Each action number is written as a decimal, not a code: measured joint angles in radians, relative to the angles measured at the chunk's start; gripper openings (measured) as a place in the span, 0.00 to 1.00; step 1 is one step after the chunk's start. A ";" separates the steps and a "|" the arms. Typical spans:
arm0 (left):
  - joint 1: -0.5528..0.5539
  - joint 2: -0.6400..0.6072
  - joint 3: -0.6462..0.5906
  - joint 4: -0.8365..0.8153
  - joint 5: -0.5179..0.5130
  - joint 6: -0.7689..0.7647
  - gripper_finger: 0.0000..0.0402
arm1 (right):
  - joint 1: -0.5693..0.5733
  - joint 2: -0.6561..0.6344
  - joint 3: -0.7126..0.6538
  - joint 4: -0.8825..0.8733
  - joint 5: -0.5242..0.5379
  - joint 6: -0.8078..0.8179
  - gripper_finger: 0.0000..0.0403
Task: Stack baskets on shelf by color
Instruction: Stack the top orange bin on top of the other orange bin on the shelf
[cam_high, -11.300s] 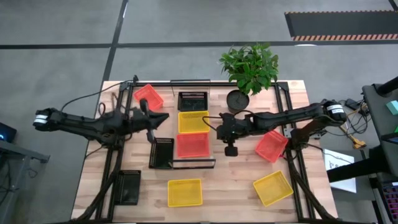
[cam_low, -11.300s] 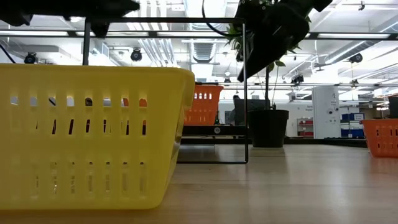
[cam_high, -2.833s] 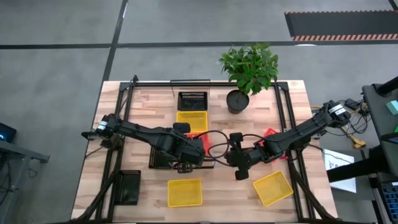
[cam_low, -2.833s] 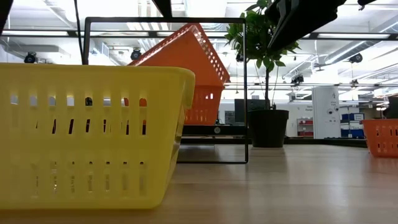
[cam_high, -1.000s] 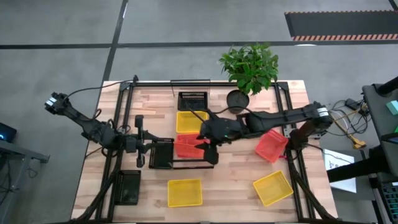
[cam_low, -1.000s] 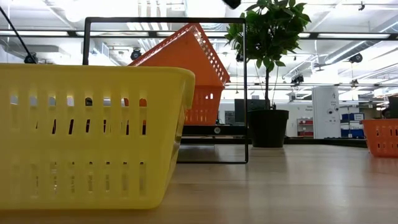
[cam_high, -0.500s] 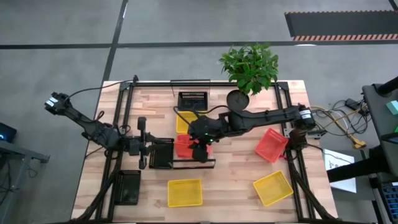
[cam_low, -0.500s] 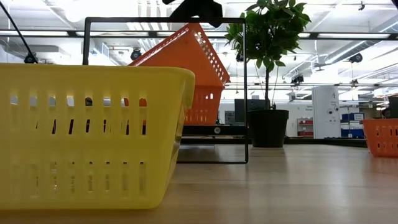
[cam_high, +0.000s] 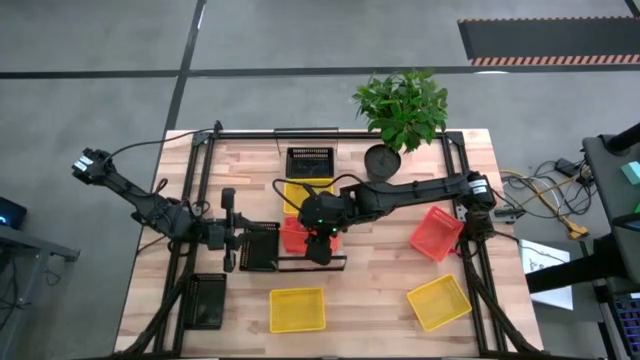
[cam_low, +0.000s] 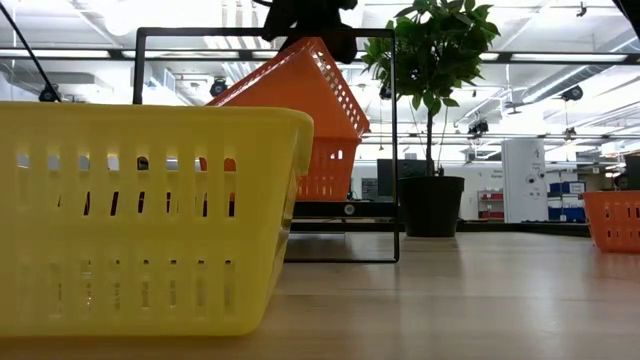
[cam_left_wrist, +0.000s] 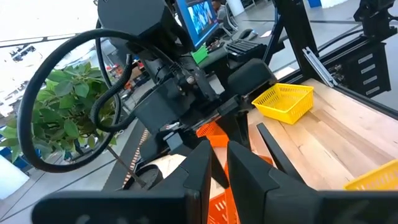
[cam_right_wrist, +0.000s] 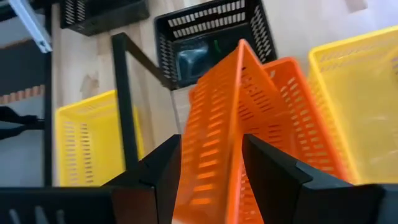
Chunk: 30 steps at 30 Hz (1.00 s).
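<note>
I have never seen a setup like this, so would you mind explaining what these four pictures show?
Two dark robot arms work at a wooden table. One camera looks straight down, one sits at table height, and one rides on each wrist. The right gripper is over the shelf, its fingers open around the raised rim of a tilted red basket leaning in another red one. The left gripper waits at the shelf's left end, shut. Yellow baskets, black ones and a potted plant lie around.

Ceiling strip lights are flooding the room evenly, throwing only soft shadows on the wooden table (cam_high: 390, 290). The nearest yellow basket (cam_low: 140, 220) is looming blurred in the low view (lights behind are glaring white), while wrist views are smearing close up.
</note>
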 joint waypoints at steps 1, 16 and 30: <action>0.000 0.001 0.000 0.000 0.000 0.000 0.09 | 0.000 0.000 0.000 0.001 -0.010 0.013 0.40; 0.000 0.002 0.000 0.000 0.000 0.002 0.09 | -0.002 0.000 -0.001 0.002 -0.029 0.074 0.26; 0.000 0.003 0.000 0.001 0.000 0.002 0.09 | -0.013 0.000 -0.002 0.001 -0.032 0.087 0.36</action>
